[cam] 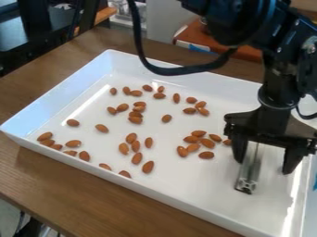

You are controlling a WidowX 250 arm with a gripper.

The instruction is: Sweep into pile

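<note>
The black gripper [263, 167] hangs over the right part of the white tray, its two fingers wide apart. A silvery metal bar [249, 173] with a squared end shows between them, nearer the left finger; its upper end is hidden by the gripper. Whether the bar touches the tray floor, I cannot tell. Brown almonds lie scattered left of the gripper: a loose cluster [206, 143] close by, others near the tray's middle [136, 158], at its back [159, 96] and along the front-left wall [73, 143]. One almond is partly hidden behind the gripper.
The white tray [155, 190] has raised walls all round and stands on a brown wooden table [62, 190]. A black cable loops down from the arm over the tray's back wall. Behind the table are a reddish-brown object [248, 52] and dark furniture.
</note>
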